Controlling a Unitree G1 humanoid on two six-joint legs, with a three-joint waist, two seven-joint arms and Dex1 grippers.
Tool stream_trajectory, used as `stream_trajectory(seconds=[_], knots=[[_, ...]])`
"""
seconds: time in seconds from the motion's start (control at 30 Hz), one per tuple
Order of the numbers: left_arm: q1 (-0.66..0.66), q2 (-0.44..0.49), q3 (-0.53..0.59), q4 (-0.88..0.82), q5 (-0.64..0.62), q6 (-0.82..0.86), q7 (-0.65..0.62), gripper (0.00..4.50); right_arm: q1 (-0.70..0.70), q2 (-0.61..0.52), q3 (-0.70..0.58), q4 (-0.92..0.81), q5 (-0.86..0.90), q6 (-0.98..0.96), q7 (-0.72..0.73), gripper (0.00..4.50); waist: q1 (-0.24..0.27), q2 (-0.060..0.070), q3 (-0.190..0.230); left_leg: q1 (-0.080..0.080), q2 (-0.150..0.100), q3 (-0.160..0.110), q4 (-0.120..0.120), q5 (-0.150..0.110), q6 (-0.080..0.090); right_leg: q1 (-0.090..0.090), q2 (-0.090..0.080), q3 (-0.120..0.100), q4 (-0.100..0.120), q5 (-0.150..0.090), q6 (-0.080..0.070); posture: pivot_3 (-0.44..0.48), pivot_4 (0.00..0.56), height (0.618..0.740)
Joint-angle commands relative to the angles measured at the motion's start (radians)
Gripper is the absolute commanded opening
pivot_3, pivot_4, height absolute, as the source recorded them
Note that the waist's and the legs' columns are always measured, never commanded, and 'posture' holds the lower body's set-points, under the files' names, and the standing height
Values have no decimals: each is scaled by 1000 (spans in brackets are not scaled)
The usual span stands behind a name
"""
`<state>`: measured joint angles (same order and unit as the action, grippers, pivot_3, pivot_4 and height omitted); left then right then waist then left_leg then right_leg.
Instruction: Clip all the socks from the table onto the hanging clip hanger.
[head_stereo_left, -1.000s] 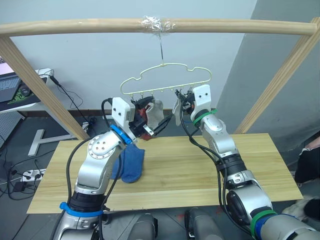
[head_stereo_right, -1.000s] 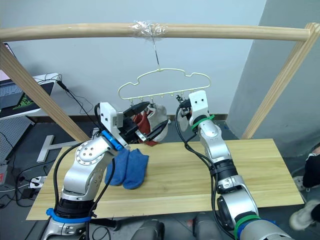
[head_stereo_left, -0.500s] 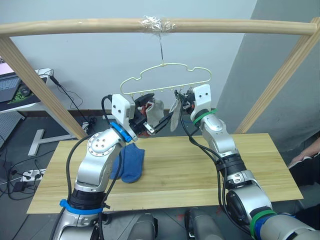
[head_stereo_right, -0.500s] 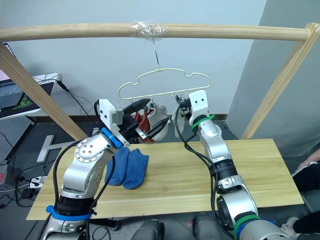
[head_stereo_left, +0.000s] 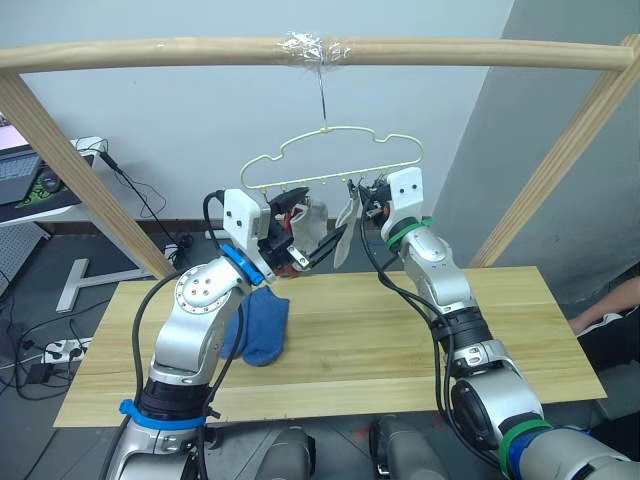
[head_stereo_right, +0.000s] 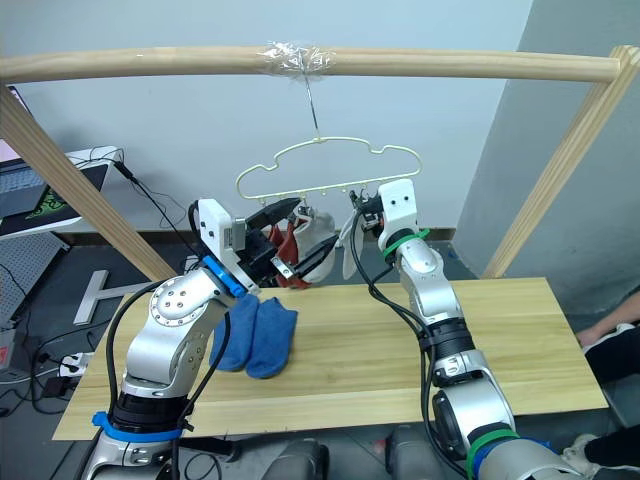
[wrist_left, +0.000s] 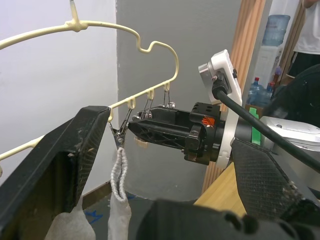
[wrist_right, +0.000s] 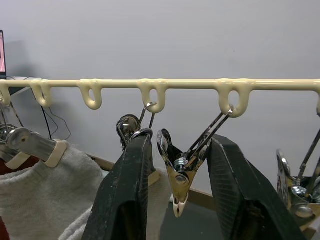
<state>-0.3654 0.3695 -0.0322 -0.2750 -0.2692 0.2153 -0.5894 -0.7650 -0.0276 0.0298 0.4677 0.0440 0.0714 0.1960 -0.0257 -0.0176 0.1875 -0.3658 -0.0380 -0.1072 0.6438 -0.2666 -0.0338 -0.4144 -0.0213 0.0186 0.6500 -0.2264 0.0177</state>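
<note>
1. Clip hanger (head_stereo_left: 330, 160): hangs by hook from wooden pole (head_stereo_left: 300, 50), above table's (head_stereo_left: 400, 340) rear edge.
2. Socks: you've grey (head_stereo_left: 310, 222) and red (head_stereo_right: 281, 240) ones clipped on; another grey sock (head_stereo_left: 343, 232) dangles beside; blue pair (head_stereo_right: 255, 335) lies on table.
3. Right gripper (wrist_right: 175, 185): fingers apart, straddling an empty clip (wrist_right: 178, 175).
4. Left gripper (head_stereo_left: 305, 235): spread wide, nothing held, at the hung socks.
</note>
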Motion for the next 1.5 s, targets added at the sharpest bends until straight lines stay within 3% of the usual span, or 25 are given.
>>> stream_trajectory(seconds=[0.03,0.47,0.7,1.03,1.13,1.3,1.5], knots=[[-6,0,8,-54,-8,-14,5,4500,-35,4,-10,-19,11,-31,4,1714,0,0,0,0,0,0,0,0,0,0,0,0,0,0,0,73,111,740],[-6,-3,5,-60,-9,-14,11,4500,-36,7,-11,-20,24,-28,5,1714,0,0,0,0,0,1,1,0,0,0,0,0,1,0,0,74,113,740],[-5,-4,3,-60,-7,-15,13,4500,-36,8,-14,-19,26,-26,7,41,0,0,0,0,0,1,1,0,0,0,0,0,2,0,0,74,113,740],[6,-4,-13,-55,11,-9,17,4500,-29,-10,-20,-29,28,-18,18,13,0,0,0,1,-1,2,2,0,0,-2,0,1,8,0,0,72,125,740],[65,-4,-45,-24,61,15,44,4500,-10,-47,-11,-69,47,67,87,13,-1,0,0,1,-1,2,2,0,0,-3,0,2,9,0,0,67,134,740],[139,2,-91,158,183,27,119,4500,27,-86,-7,-171,71,200,138,13,0,0,0,2,0,1,2,0,0,-4,0,3,11,0,0,58,144,740],[126,-10,-94,379,278,-32,193,4500,54,-96,-8,-274,85,297,142,13,0,0,0,2,0,0,2,0,0,-5,0,2,12,0,0,40,160,740]])
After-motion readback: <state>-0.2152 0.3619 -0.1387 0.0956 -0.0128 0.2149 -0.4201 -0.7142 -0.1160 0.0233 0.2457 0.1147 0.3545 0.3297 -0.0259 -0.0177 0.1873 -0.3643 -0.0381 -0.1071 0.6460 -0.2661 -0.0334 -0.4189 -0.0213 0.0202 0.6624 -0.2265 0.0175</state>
